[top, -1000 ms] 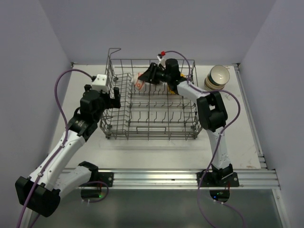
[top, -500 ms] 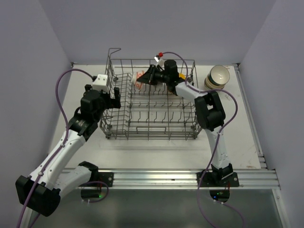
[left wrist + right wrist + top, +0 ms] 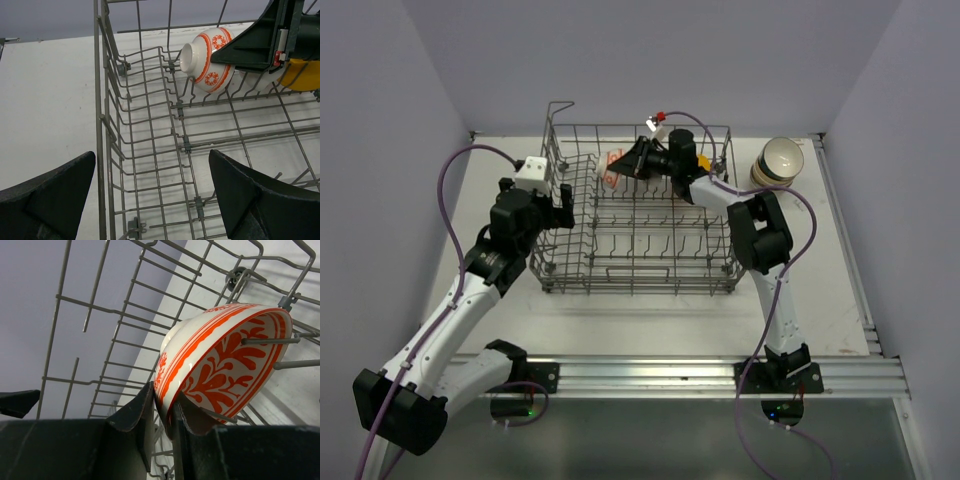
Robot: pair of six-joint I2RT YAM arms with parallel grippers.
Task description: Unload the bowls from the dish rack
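Top external, change: right gripper (image 3: 625,168) has crept slightly to the left over the last second.
Right pincer: clamped on the bowl's rim, one finger inside and one outside, clearest in the right wrist view.
Bowl: white with orange-red pattern, tipped on its side among the tines (image 3: 270,340) in the far-left part of the dish rack (image 3: 635,288).
Meaning: extraction seems to be under way. Tines cross the bowl's mouth, so I judge it not yet free. Other bowls show in the rack.
Stacked bowls (image 3: 778,162): far-right corner, outside the rack.
Left gripper (image 3: 558,205): fingers apart, empty, astride the rack's left wall.
Surface: white table (image 3: 650,320), rail (image 3: 680,375) along the near edge.
Room: plain pale walls (image 3: 650,60) on three sides.
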